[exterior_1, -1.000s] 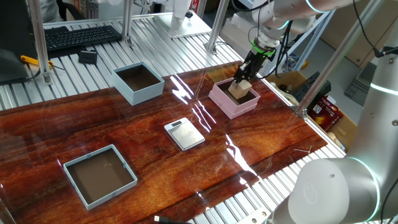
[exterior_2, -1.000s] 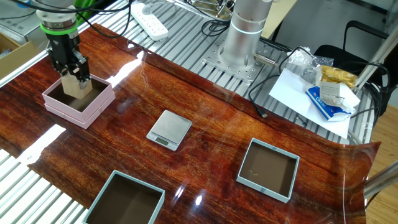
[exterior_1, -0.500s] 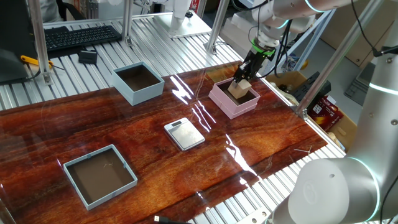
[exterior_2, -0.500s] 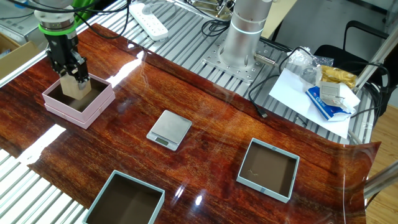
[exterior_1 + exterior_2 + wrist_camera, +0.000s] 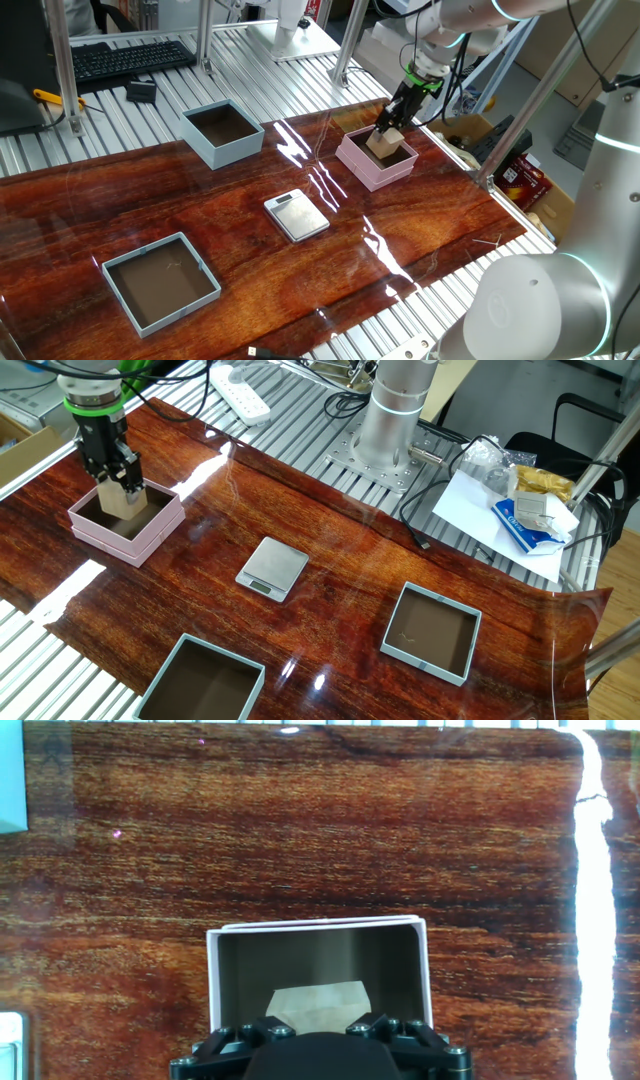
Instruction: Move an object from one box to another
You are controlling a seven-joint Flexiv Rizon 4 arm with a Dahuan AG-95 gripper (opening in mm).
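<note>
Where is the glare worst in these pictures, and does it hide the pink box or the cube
One fixed view: white streaks on the table beside the pink box. Hand view: a bright band at the right edge, clear of the box. The other fixed view: a patch left. The cube stays readable.

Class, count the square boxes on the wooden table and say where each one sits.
3. The pink box sits under the gripper, the pale blue box near the keyboard side, and the blue-grey box at the front corner. None seem hidden.
</note>
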